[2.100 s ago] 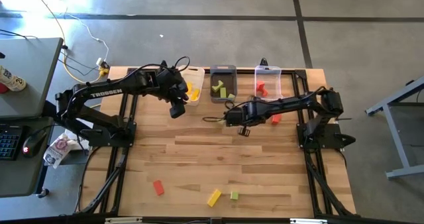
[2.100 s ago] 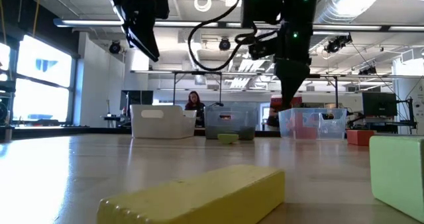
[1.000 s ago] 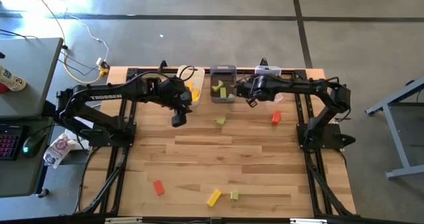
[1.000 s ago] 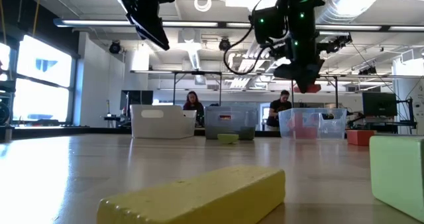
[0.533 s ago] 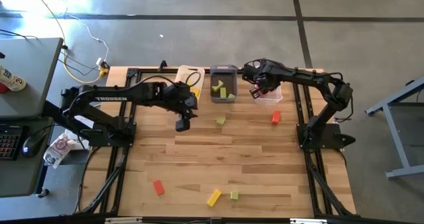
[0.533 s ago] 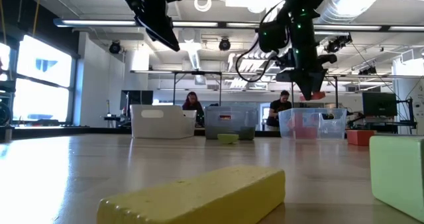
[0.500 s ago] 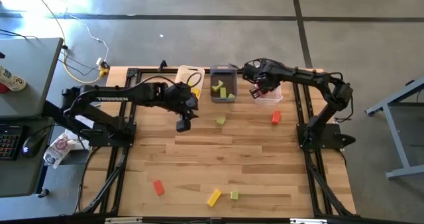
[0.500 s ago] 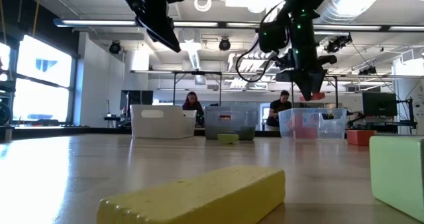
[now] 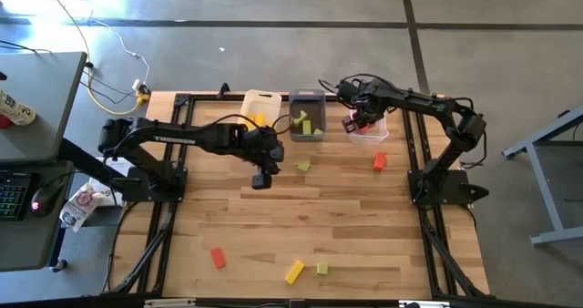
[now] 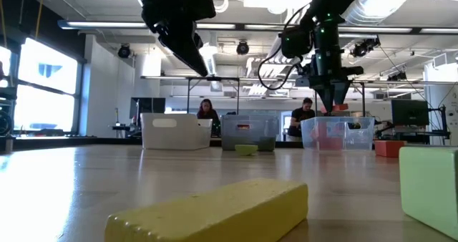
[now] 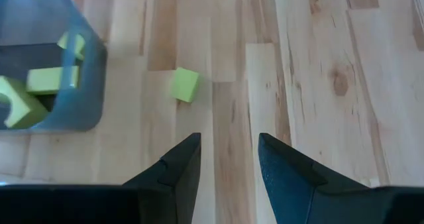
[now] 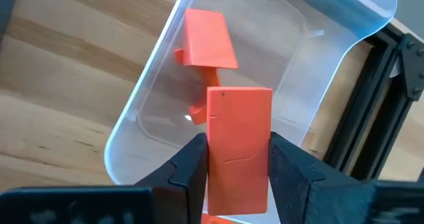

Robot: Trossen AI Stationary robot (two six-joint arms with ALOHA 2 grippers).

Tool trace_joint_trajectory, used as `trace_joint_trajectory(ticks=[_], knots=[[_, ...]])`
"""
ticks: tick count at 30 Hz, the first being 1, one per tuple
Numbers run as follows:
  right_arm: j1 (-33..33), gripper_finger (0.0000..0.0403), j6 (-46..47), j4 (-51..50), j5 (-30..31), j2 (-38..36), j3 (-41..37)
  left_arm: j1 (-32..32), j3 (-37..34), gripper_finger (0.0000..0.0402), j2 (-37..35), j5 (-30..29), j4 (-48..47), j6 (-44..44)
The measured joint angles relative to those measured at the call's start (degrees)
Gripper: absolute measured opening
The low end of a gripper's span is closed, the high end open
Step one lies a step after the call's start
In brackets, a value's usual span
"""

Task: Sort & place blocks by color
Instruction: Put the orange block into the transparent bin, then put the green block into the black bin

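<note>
- Currently the sort was partly done; three bins stood in a row at the far edge of the table [image 9: 364, 217]: white bin [image 9: 258, 103], grey bin [image 9: 307, 98], clear bin [image 9: 369, 135].
- Right gripper [image 12: 237, 184] hung over the clear bin, jaws closed on a red block [image 12: 238, 148] seen between its fingers in the rt wrist view; block not yet released. Judged: drop step about to finish.
- Clear bin already held at least one more red piece [image 12: 205, 32] on its floor.
- Grey bin held several light green blocks [image 11: 50, 78]; count unclear.
- White bin showed some yellow [image 9: 260, 119] inside; number cannot be told, partly hidden by the left arm.
- Left gripper [image 11: 228, 164] was over the table centre, jaws apart and empty, aimed near a loose green block [image 11: 184, 85] lying just beside the grey bin. Judged: likely next pick.
- Still unsorted on the table: that green block; a red block [image 9: 379, 162] in front of the clear bin; near the front edge a red block [image 9: 218, 257], a yellow block [image 9: 293, 272] and a small green block [image 9: 322, 269], the last two close together.
- Est. progress: past halfway, approx. five loose pieces plus the held one left.
- People visible in the room beyond; not involved.
</note>
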Motion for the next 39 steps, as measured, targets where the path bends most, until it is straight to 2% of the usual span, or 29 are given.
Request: trace_joint_trajectory(ticks=[8,12,22,27,39], knots=[[0.07,0.0179,-0.27,0.02,1.53,0.0,0.0,-1.59,0.01,0.0136,3.07,0.0,3.08,3.19],[0.07,0.0198,-0.11,-0.01,2.98,0.0,0.0,-2.18,0.01,0.0136,4.43,0.0,4.72,5.59],[1.64,0.0201,-0.25,-0.11,3.95,-0.12,0.0,-2.75,0.01,0.0136,9.55,-0.22,8.74,11.13],[3.99,0.0201,0.35,-1.31,6.42,-1.26,0.0,-2.62,0.01,0.0136,11.08,-1.62,12.3,13.64],[11.09,0.0201,6.87,-1.16,7.04,-9.71,0.0,-2.15,0.01,0.0136,11.19,-3.02,14.66,17.97]])
